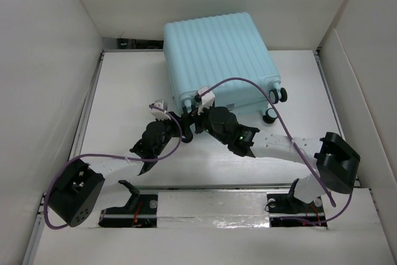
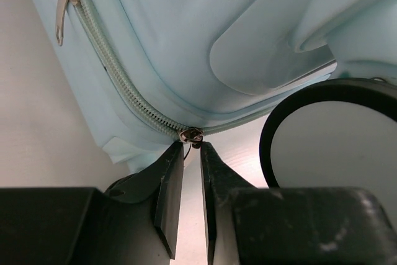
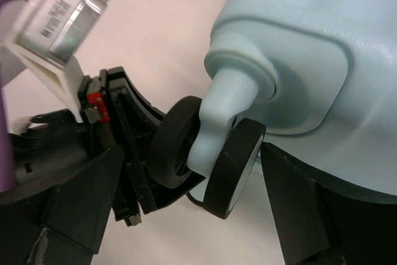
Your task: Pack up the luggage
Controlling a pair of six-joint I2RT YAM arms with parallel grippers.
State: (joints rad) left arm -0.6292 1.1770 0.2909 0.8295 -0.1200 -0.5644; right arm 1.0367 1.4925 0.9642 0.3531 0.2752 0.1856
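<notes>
Case [image 1: 217, 54] lies flat, lid shut, at far-mid table [image 1: 124, 91], wheel end twd the arms. Both arms reach its near-L corner. L hand [image 2: 192, 153] nearly closed, tips pinching the zip slider [image 2: 191, 134] there. R hand [image 3: 189, 153] wide open, a finger each side of a wheel [image 3: 229, 166], gripping nothing.

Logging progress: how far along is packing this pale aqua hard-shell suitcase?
Done: pale aqua ribbed suitcase lies closed. In hand: left gripper flanks the metal zipper slider at its corner; right gripper, open, straddles a black wheel. Left: probably finishing the zip.
</notes>
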